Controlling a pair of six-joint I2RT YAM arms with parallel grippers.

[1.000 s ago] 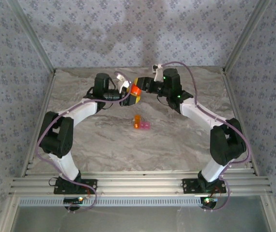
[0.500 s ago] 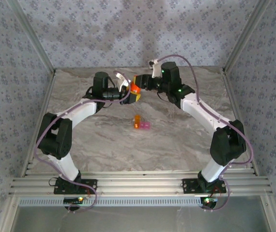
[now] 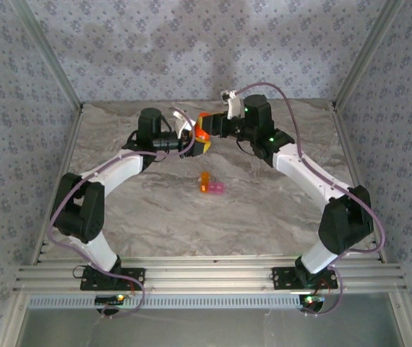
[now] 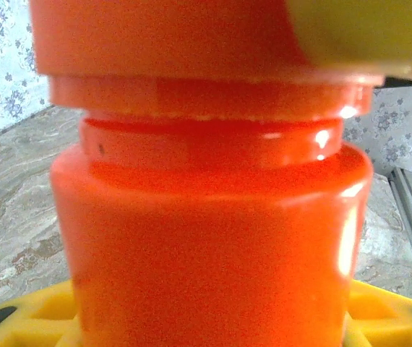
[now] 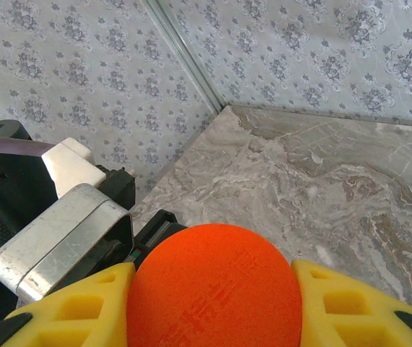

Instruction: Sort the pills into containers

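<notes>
- A ribbed aluminium rail (image 3: 206, 278) runs along the near edge and carries both arm bases, which stand well apart.
- Beyond it, the grey marbled tabletop (image 3: 155, 224) stretches between the two forearms.
- The two tiny joined translucent plastic containers (image 3: 211, 185), one orange and one pink, sit near the table's middle. They are well apart from both arms and from every edge.
- Farther back, both arms bend inward and meet over the far centre.
- The left gripper (image 3: 196, 143) has its yellow fingers (image 4: 32, 318) clamped on the body of an orange-red cylindrical plastic bottle (image 4: 206, 238).
- The right gripper (image 3: 209, 124) has its yellow fingers (image 5: 350, 303) closed against either side of the bottle's round orange cap (image 5: 213, 289).
- The table's back edge meets a floral-patterned wall (image 3: 191, 50), and slanted metal frame posts (image 3: 47, 54) stand at the far corners.
</notes>
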